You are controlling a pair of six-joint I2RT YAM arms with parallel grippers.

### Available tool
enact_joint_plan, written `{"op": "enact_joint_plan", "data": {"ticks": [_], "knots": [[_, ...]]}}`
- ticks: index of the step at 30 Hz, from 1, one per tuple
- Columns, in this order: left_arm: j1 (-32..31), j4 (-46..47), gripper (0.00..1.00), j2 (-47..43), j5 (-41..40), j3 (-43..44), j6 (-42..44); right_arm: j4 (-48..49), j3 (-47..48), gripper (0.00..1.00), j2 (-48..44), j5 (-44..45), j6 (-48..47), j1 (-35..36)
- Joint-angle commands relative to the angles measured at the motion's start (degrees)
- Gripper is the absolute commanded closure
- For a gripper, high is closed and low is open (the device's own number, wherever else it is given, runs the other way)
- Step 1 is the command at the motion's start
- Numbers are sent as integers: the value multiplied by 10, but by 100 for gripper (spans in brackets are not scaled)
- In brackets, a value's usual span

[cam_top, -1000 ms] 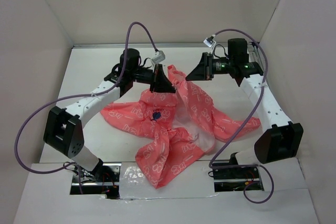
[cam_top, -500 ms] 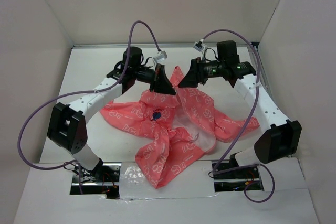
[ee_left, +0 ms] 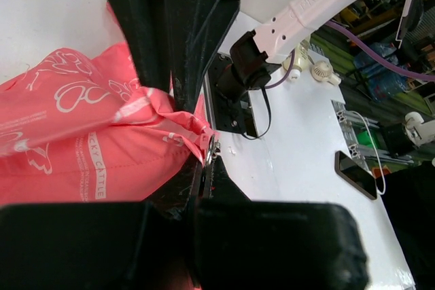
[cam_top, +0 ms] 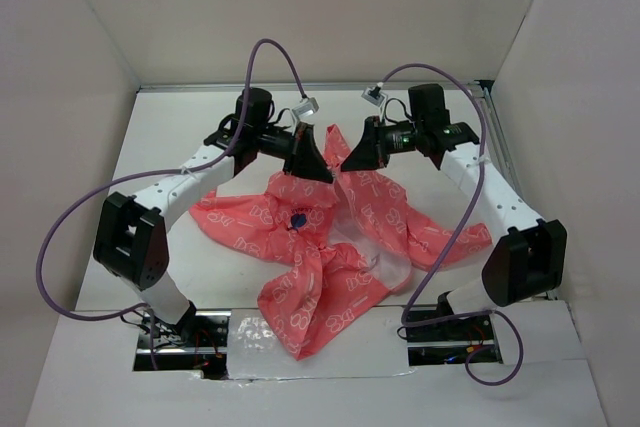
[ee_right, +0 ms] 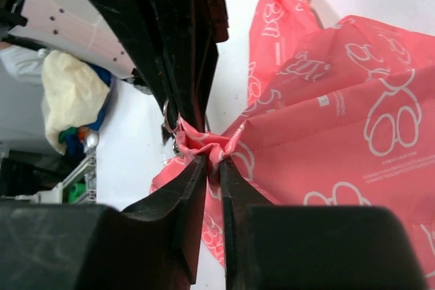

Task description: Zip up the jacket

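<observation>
in the middle of the white table [cam_top: 150, 147], the coral-pink jacket [cam_top: 320, 247] lies crumpled between the two arms, one sleeve trailing left, the other right, a long fold reaching toward the near edge, its small dark blue mark [cam_top: 297, 218] facing up. at its far end the left gripper [cam_top: 308, 165] and right gripper [cam_top: 350, 152] sit just beside each other, each pressed together on a bunched bit of fabric. a small metal zipper pull [ee_left: 212, 149] shows right at the left gripper's pinch, a metal ring [ee_right: 170, 115] just by the right one's
</observation>
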Motion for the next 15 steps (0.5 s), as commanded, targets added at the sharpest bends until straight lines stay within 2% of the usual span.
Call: {"op": "enact_joint_plan", "data": {"ticks": [1, 2, 3, 5, 6, 7, 9, 13, 15], "knots": [[3, 24, 100, 0, 16, 16, 4, 29, -6, 80, -4, -75, -8, 7], [2, 23, 100, -1, 15, 16, 4, 32, -8, 96, -5, -78, -6, 9], [3, 24, 100, -2, 14, 14, 3, 36, -6, 100, -6, -75, -7, 13], [3, 22, 100, -3, 14, 13, 4, 55, -13, 100, -11, -49, 30, 14], [3, 23, 100, -6, 13, 10, 4, 108, -19, 100, -17, -22, 66, 18], [2, 22, 100, -8, 12, 7, 3, 125, -22, 100, -28, 9, 123, 18], [1, 16, 100, -17, 2, -6, 8, 152, -16, 100, -31, 79, 171, 16], [0, 17, 100, -37, -4, -37, 9, 156, 11, 100, 5, 99, 256, -11], [0, 16, 100, -44, -12, -48, 1, 161, 15, 100, 8, 101, 251, -12]]}}
